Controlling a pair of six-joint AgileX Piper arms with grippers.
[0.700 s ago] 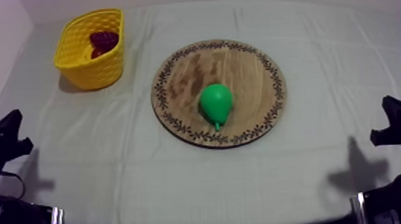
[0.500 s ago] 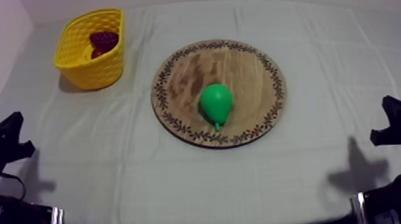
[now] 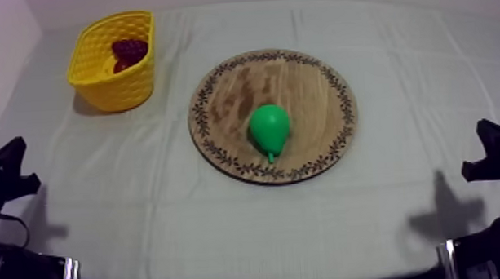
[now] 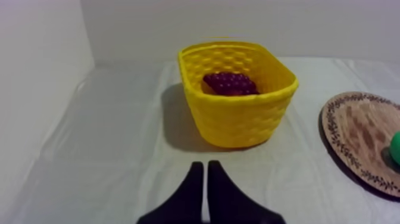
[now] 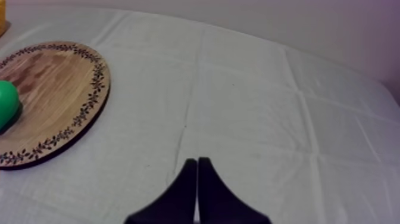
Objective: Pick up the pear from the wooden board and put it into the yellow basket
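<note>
Nothing has shifted since the earlier frames; both arms sit low at the table (image 3: 184, 226) edges. Left hand (image 4: 205, 168) narrow, fingers together, empty; right hand (image 5: 197, 162) likewise. Pear (image 3: 269, 129) lies on the wooden board (image 3: 308, 85), toward its near rim, stem pointing at me. Yellow basket (image 3: 107, 83) stands well apart at far left, grapes (image 3: 128, 49) inside. Reach not begun. My judgement: use the left arm, open wide, descend over the pear's fat body rather than the stem, close gently.
</note>
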